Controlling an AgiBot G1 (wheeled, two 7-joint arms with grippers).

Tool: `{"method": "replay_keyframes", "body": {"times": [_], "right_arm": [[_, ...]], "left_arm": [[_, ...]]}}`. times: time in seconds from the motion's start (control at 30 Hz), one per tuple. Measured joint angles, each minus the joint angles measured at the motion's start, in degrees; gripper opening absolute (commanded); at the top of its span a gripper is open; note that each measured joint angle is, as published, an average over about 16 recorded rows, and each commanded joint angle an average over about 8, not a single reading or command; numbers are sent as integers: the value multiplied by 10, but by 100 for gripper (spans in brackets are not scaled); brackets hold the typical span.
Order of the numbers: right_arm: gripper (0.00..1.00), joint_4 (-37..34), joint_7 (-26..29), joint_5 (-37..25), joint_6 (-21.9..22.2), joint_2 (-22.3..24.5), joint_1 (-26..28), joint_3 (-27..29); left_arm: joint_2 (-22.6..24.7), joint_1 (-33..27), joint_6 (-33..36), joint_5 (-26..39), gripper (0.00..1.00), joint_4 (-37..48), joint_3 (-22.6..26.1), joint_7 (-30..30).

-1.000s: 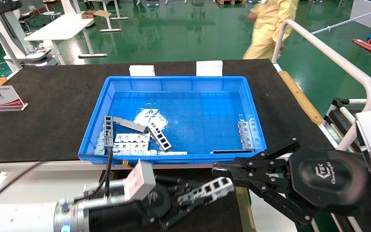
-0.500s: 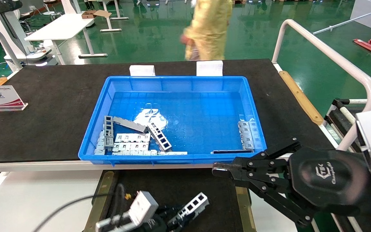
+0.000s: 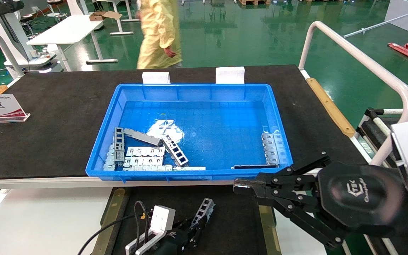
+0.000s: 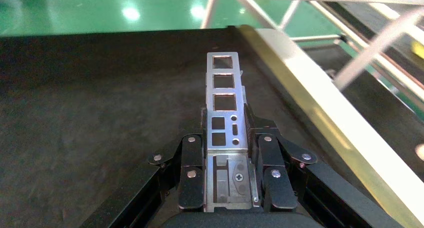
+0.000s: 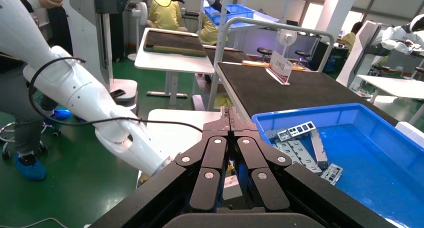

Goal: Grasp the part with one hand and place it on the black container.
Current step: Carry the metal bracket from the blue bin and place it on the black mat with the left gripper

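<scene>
Read the left gripper (image 3: 194, 226) first: it sits low over the black container (image 3: 232, 226), the shallow tray just in front of the blue bin (image 3: 193, 88), and its fingers (image 4: 192, 163) are pressed against both long edges of the part (image 4: 224, 113). You can confirm the pinch in the left wrist view, where the ladder-like metal bar runs straight out from between the pads, its square cutouts in a row, the base end seated in the jaws.

In the head view, the part (image 3: 204, 209) points up and away from the gripper, tilted, with its free end raised above the matte floor of the tray. Whether the lower end already touches the floor cannot be told from these views.

Treat the pickup and the transfer as complete: the part is out of the blue bin and held over the target tray, between its brass-coloured side strips (image 3: 109, 219). What remains, by judgement, is the lowering to the floor, the release, and the withdrawal of the arm.

The right gripper (image 3: 241, 184) is parked at the near right corner of the blue bin, fingertips pressed together and holding nothing; the right wrist view confirms the two tips meeting.

Several more metal parts (image 3: 143, 152) lie in the near left corner of the bin, and a further stack (image 3: 271, 147) against its right wall.
</scene>
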Motion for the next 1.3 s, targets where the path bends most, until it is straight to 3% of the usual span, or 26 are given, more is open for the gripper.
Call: {"method": "replay_keyframes", "body": {"times": [0.43, 0.7, 1.3], "right_arm": [[0, 0, 0, 0, 0, 0, 0, 0], [0, 0, 0, 0, 0, 0, 0, 0], [0, 0, 0, 0, 0, 0, 0, 0]], "left_arm": [[111, 14, -90, 17, 0, 64, -60, -1], [152, 9, -118, 29, 0, 96, -76, -18], [167, -33, -179, 49, 0, 135, 5, -141]]}}
